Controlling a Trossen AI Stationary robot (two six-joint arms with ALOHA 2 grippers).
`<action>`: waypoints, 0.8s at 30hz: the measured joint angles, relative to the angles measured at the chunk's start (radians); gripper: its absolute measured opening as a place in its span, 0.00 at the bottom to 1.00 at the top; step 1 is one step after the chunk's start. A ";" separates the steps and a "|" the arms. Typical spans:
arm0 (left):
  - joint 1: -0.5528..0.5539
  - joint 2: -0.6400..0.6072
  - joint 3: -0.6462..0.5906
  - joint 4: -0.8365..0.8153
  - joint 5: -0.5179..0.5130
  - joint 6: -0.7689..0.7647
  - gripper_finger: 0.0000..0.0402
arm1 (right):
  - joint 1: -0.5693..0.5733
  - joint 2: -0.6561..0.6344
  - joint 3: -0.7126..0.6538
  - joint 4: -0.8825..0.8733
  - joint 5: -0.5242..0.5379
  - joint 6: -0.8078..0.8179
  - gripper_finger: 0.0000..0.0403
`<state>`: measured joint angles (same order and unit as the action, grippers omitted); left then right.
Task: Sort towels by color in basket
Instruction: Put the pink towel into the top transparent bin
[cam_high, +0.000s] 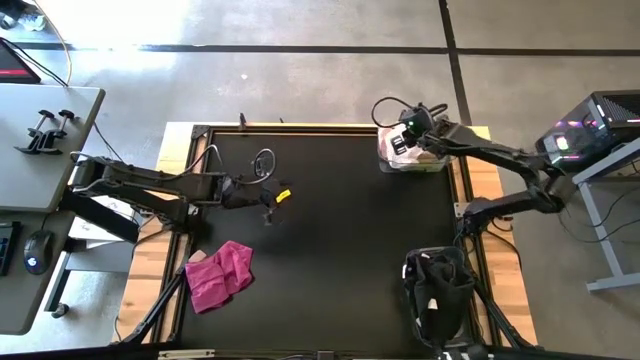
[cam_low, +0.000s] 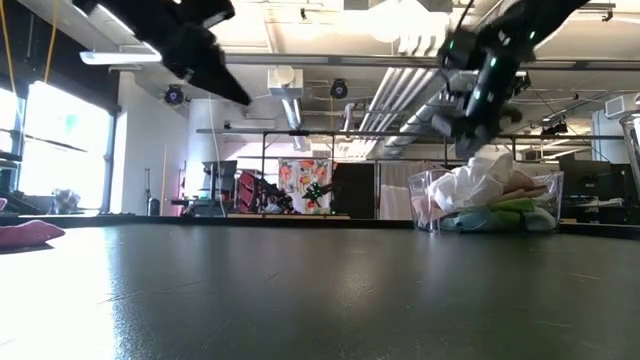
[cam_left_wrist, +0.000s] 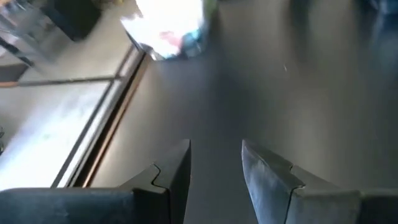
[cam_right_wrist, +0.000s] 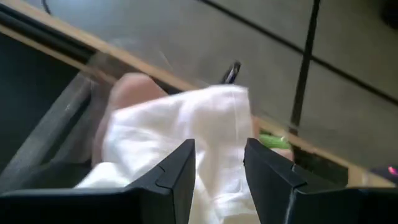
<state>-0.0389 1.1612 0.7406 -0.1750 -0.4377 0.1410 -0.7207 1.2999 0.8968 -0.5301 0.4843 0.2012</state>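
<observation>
Magenta towel (cam_high: 220, 274) lies crumpled on the black table (cam_high: 340, 240).

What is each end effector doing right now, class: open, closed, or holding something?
Left end effector: open, empty, over the bare mat.
Right end effector: open, holding nothing, above the white towel in the clear bin.

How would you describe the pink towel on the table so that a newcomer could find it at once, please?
Start at the black table seen from above and go to its near left corner, on the left arm's side. The magenta towel lies crumpled there, alone on the mat. The other towels sit piled in the clear basket at the far right corner, under the right gripper.
</observation>
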 joint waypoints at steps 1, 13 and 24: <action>-0.012 -0.008 0.017 -0.065 -0.002 -0.003 0.32 | 0.016 -0.024 0.010 -0.022 0.017 0.000 0.32; -0.307 0.012 0.126 -0.674 0.174 -0.054 0.32 | 0.463 -0.224 -0.191 0.544 -0.196 0.000 0.32; -0.449 0.024 0.122 -0.829 0.543 -0.648 0.37 | 0.725 -0.119 -0.377 1.056 -0.178 -0.011 0.32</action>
<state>-0.4878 1.1851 0.8621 -1.0041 0.1051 -0.5068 0.0040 1.1811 0.5201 0.5256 0.3063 0.1902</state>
